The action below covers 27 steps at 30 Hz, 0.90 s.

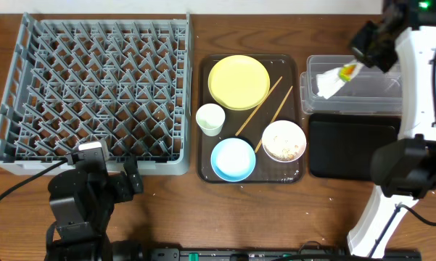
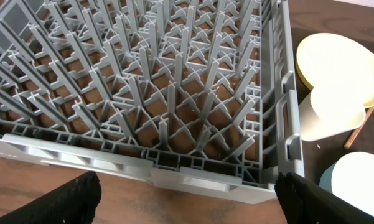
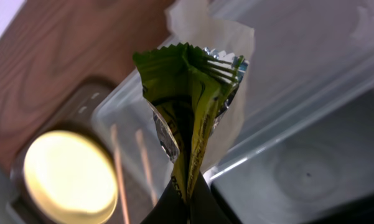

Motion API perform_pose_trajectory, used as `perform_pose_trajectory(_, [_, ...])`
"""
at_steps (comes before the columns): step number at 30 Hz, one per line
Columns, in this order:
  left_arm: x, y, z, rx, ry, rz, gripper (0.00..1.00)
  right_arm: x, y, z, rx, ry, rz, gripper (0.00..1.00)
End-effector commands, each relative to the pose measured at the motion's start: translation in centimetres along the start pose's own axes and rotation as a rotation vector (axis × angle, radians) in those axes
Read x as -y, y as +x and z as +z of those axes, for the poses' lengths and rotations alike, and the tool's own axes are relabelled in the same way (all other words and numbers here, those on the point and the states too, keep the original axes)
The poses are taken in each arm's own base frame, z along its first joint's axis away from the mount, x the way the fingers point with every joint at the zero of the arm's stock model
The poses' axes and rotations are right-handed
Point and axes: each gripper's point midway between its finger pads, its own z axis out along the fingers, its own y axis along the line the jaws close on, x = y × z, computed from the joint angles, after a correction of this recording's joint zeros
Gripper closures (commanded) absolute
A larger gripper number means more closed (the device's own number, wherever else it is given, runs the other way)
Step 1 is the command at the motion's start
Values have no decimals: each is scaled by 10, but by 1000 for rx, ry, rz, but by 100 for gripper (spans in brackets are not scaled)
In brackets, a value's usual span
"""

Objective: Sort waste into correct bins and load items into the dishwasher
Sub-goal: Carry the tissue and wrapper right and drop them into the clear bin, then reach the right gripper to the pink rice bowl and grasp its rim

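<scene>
My right gripper (image 3: 185, 198) is shut on the green-and-yellow wrapper (image 3: 190, 106), holding it over the clear tub (image 1: 363, 87); the wrapper also shows in the overhead view (image 1: 347, 72). The white napkin (image 1: 328, 84) hangs from the same gripper, over the tub. The black tray (image 1: 352, 145) sits in front of it. The yellow plate (image 1: 239, 82), white cup (image 1: 210, 119), blue bowl (image 1: 233, 159), white bowl (image 1: 284, 141) holding rice scraps, and chopsticks (image 1: 265, 106) rest on the brown tray (image 1: 203, 87). My left gripper (image 2: 187, 199) is open and empty at the front edge of the grey dish rack (image 1: 94, 87).
The right arm's white body (image 1: 421, 109) stands over the table's right side. The left arm's base (image 1: 80, 210) sits at the front left. The rack's front wall (image 2: 174, 165) is close ahead of the left fingers.
</scene>
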Motion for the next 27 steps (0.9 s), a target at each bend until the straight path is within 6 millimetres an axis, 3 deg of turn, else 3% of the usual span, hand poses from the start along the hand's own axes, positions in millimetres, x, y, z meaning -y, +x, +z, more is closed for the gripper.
perform_pose_trajectory(1, [2,-6,-5,17,5,9,7,31,-10,25,-6,85,129,98])
perform_pose_trajectory(5, [2,-6,-5,17,5,9,7,50,-19,54,-1,100,226,98])
perform_pose_trajectory(9, [2,-6,-5,17,5,8,7,63,-15,79,-18,118,267,98])
perform_pose_trajectory(10, [2,-6,-5,17,5,8,7,64,-13,82,-23,123,267,93])
perform_pose_trajectory(13, [2,-6,-5,17,5,8,7,66,-10,84,-36,130,212,44])
perform_pose_trajectory(14, [2,-6,-5,17,5,8,7,65,-10,82,-37,121,180,30])
perform_pose_trajectory(17, [2,-6,-5,17,5,8,7,57,-14,69,-26,83,94,5])
perform_pose_trajectory(23, [2,-6,-5,17,5,8,7,26,-18,16,41,-69,-134,1])
perform_pose_trajectory(27, [2,-6,-5,17,5,8,7,-4,4,-19,58,-175,-315,1])
